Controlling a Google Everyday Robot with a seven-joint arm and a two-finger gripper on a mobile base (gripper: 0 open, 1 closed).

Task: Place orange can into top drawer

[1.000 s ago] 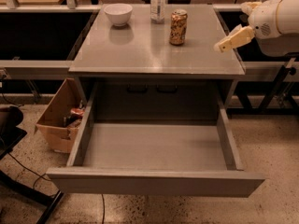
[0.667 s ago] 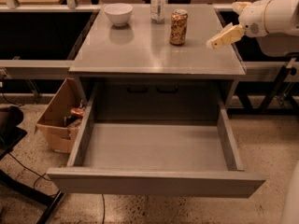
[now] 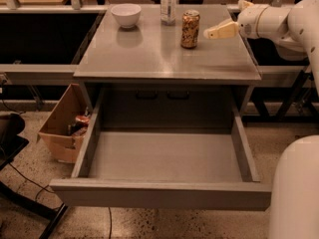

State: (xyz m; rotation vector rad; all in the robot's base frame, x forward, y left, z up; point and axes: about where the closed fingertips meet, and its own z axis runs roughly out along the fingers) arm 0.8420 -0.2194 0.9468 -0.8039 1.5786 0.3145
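Observation:
The orange can [image 3: 190, 29] stands upright on the back part of the grey cabinet top [image 3: 149, 56], right of centre. The top drawer [image 3: 159, 195] is pulled fully out below the top, and its inside is bare. My gripper [image 3: 224, 18] hovers just right of the can at about its height, a small gap away. It is open and holds nothing. One pale finger [image 3: 222, 31] points left at the can.
A clear bottle [image 3: 169, 4] stands just behind and left of the can. A white bowl [image 3: 125, 15] sits at the back left of the top. A brown cardboard box [image 3: 62, 128] sits on the floor left of the drawer. Part of my white arm [image 3: 296, 193] is at the lower right.
My gripper has moved left toward the can. The can, the bottle, the bowl and the drawer have not moved.

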